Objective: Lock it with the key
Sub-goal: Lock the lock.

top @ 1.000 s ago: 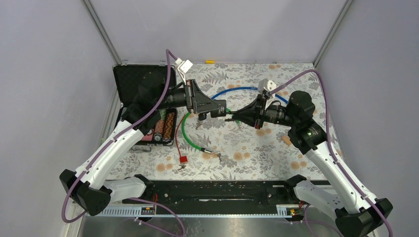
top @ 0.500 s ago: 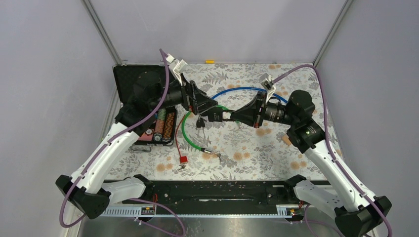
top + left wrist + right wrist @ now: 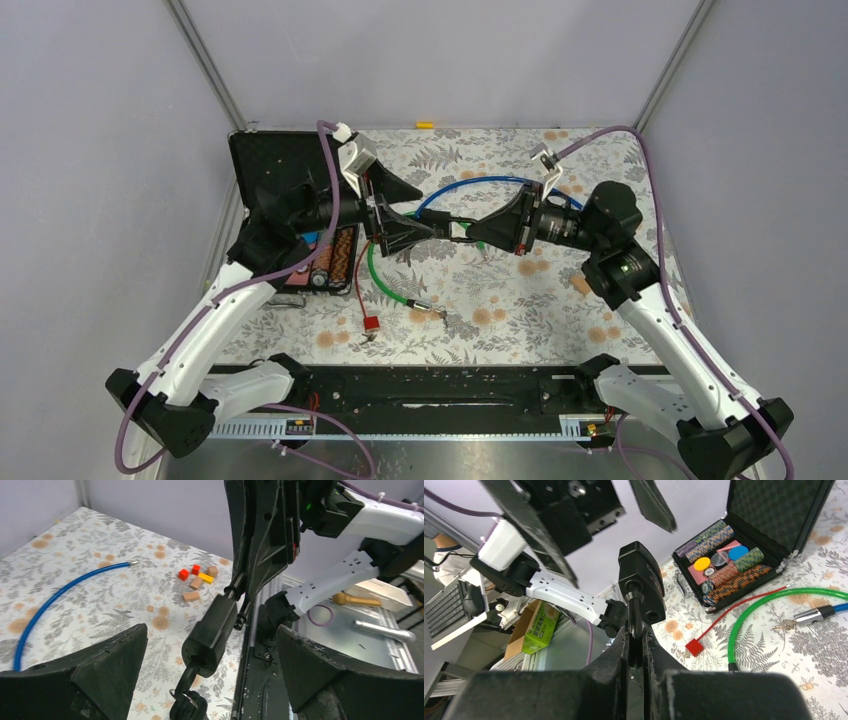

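My right tool (image 3: pixel 636 639) was pressed together on the shackle (image 3: pixel 634 614) of the padlock (image 3: pixel 643 582), pinching the thin metal bar between its dark fingers. The padlock stood out beyond the fingertips, raised above the middle of the bench (image 3: pixel 520 310). It had a blocky black body with a matte finish and rounded corners. The key (image 3: pixel 186 702) hung from its lower end, with a small ring showing at the dark head.

My left tool (image 3: pixel 424 210) was spread as wide as it goes, one broad black finger on each side of the padlock and neither touching it. Both my arms reached in from the near corners, white forearms slanting inward and wrists laid level, so the two tools faced each other nose to nose.

Below lay the floral-print cloth of the bench. A glossy green cable (image 3: pixel 774 605) curved across it and a blue cable (image 3: pixel 55 597) arced further off. A black case (image 3: pixel 744 555) stood open at the left edge — foam-lined lid up, rows of striped chips inside. A few small wooden blocks (image 3: pixel 197 577) sat clustered, red, yellow and plain.
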### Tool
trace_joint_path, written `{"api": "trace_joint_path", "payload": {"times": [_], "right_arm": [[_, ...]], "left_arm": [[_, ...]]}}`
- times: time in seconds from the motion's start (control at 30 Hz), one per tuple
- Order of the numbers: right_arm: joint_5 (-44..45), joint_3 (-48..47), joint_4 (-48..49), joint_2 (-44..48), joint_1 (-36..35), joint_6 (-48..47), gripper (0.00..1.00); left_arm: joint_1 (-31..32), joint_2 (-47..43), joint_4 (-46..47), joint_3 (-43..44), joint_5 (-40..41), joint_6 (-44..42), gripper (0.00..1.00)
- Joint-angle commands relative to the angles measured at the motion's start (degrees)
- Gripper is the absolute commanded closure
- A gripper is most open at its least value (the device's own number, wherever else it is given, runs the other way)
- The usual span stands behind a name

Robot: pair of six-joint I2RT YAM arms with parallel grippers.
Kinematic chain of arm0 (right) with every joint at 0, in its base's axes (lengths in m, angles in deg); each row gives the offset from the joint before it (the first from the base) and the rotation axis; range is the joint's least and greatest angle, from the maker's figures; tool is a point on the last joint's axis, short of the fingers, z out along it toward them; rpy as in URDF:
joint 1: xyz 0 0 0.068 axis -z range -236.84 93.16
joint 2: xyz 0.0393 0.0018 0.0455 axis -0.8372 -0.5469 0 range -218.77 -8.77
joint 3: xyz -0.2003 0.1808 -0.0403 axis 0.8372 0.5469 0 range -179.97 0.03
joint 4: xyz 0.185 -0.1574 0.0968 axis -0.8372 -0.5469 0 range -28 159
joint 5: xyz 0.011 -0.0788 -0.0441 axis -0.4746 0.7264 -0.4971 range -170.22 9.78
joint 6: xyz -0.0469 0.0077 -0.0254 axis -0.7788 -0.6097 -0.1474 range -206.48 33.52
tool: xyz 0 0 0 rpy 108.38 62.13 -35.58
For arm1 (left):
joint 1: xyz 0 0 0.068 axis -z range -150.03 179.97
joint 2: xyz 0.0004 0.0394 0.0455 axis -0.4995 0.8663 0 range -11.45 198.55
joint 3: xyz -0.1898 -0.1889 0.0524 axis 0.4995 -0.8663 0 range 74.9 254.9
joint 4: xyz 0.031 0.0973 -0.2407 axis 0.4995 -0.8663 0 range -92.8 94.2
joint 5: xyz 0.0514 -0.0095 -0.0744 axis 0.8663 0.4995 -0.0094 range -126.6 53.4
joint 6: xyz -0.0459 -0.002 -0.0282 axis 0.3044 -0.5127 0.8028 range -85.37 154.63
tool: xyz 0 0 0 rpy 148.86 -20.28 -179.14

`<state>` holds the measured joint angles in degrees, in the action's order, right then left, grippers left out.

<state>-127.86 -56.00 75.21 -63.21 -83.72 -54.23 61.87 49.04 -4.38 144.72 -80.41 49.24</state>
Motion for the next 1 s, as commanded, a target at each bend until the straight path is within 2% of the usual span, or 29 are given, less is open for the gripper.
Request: {"api": "trace_joint_path", "payload": {"times": [0.0,0.03,0.13,0.33,0.4,0.43,0.47,0.57,0.63,0.7,0.77,0.83,0.87,0.97], "right_arm": [[-3.02,-4.44,10.77,3.88,0.07,4.49,1.0],[-3.25,-4.47,11.75,4.05,0.07,5.21,1.0],[-3.91,-5.09,14.37,3.31,0.07,7.75,1.0],[-4.28,-6.28,17.94,1.65,0.07,10.98,1.0],[-4.26,-6.22,18.5,1.12,0.07,11.25,1.0],[-4.3,-6.2,18.8,0.81,0.07,11.25,1.0],[-4.16,-6.19,18.57,0.44,0.07,11.19,1.0],[-4.13,-6.09,18.64,-0.97,0.07,11.02,1.0],[-3.92,-5.87,19.19,-1.6,0.07,11.43,1.0],[-3.56,-5.77,19.96,-2.11,0.07,12.07,1.0],[-3.3,-5.87,20.58,-2.62,0.07,12.62,1.0],[-3.17,-6.45,19.91,-3.23,0.06,12.81,1.0],[-3.16,-7.17,18.64,-3.72,0.07,11.99,1.0],[-2.77,-7.87,14.74,-3.83,0.07,8.34,1.0]], "left_arm": [[-0.17,0.72,10.1,-2.57,-7.99,2.69,0.02],[-0.22,0.95,12.2,-3.19,-9.31,4.2,0.04],[-0.17,1.5,18.9,-5.14,-12.88,8.57,0.18],[-0.18,1.36,28.9,-7.86,-13.36,14.67,0.42],[-0.18,1.63,30.89,-8.1,-13.24,16.29,0.57],[-0.18,1.65,30.93,-8.02,-12.9,16.63,0.59],[-0.17,1.66,30.46,-7.95,-12.34,16.57,0.58],[-0.22,1.63,30.03,-7.84,-11.72,16.21,0.44],[-0.23,1.72,30.25,-7.82,-11.85,16.31,0.42],[-0.17,2.01,30.51,-7.89,-12.06,16.45,0.47],[-0.22,2.07,28.83,-7.61,-12.21,14.99,0.59],[-0.26,1.46,22.8,-6.22,-11.02,10.59,0.82],[-0.35,0.76,21.06,-5.89,-9.98,9.57,1.0],[-0.39,0.79,22.46,-5.38,-10.1,11.99,1.0]]}}
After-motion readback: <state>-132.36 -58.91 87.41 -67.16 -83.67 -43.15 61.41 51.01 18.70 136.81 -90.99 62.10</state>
